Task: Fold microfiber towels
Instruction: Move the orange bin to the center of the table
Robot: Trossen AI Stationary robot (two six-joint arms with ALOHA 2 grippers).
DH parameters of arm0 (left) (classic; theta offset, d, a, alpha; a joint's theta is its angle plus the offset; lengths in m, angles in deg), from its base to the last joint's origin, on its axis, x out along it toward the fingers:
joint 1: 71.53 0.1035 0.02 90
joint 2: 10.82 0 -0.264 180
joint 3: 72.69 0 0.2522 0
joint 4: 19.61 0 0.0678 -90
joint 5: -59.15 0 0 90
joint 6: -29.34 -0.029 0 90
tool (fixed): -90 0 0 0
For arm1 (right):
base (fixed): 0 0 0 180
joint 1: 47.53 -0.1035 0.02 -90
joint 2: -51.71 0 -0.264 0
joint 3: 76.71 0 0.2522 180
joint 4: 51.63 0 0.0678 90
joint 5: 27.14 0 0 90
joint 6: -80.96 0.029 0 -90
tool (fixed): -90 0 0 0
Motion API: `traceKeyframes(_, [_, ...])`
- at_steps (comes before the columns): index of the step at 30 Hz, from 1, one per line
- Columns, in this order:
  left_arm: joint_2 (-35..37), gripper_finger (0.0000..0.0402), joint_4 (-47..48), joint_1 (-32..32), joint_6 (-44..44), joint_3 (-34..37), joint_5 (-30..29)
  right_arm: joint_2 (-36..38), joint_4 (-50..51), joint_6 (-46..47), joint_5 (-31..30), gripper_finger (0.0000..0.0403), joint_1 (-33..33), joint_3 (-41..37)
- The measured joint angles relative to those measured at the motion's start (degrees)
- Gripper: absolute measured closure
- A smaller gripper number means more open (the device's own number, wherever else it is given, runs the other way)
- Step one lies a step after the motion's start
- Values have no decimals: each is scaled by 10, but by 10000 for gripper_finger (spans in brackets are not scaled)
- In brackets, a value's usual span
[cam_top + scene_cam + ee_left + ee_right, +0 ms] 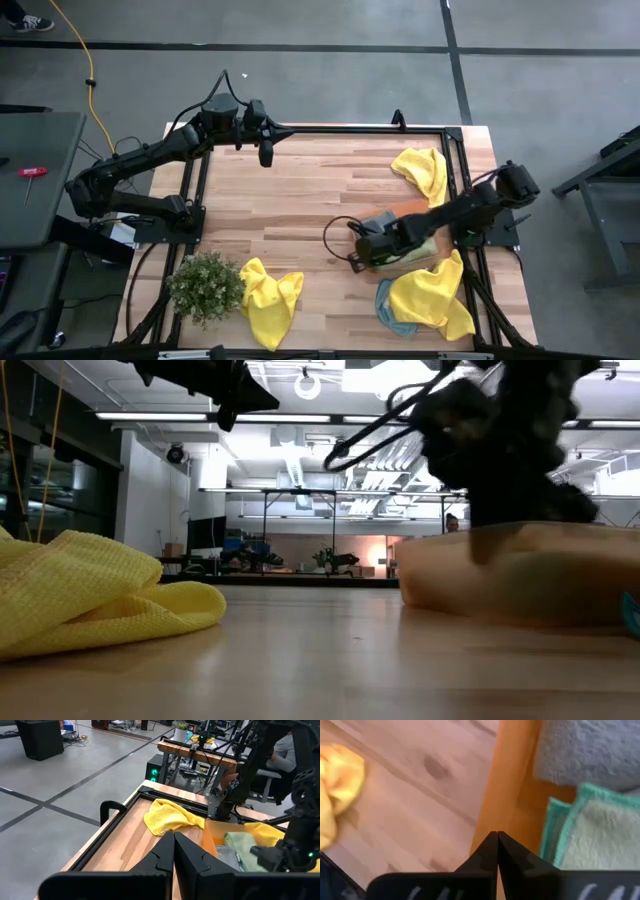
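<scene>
Right gripper (497, 836) pinched together, empty, over flat orange square mat (506, 785); left gripper (173, 836) likewise, parked; pale green fuzzy microfiber towel (600, 837) soft, light (pinch at teal-edged corner).

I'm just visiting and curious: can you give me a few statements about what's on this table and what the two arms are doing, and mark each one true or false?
1. A potted plant stands at a table corner. True.
2. The right gripper is over the orange mat. True.
3. The right gripper's jaws are wide open. False: they are shut.
4. The left gripper holds a yellow towel. False: it is shut on nothing, raised over bare wood.
5. Only one yellow towel lies on the table. False: there are three, one by the plant, two on the right side.
</scene>
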Motion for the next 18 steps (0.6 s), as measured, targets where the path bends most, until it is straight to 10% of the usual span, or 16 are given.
traceKeyframes(11, [4,401,1,5,-24,0,0,-88,-231,-90,-2,403,111,2])
traceKeyframes(18, [4,401,1,5,-31,0,0,-156,-206,-216,33,403,147,121])
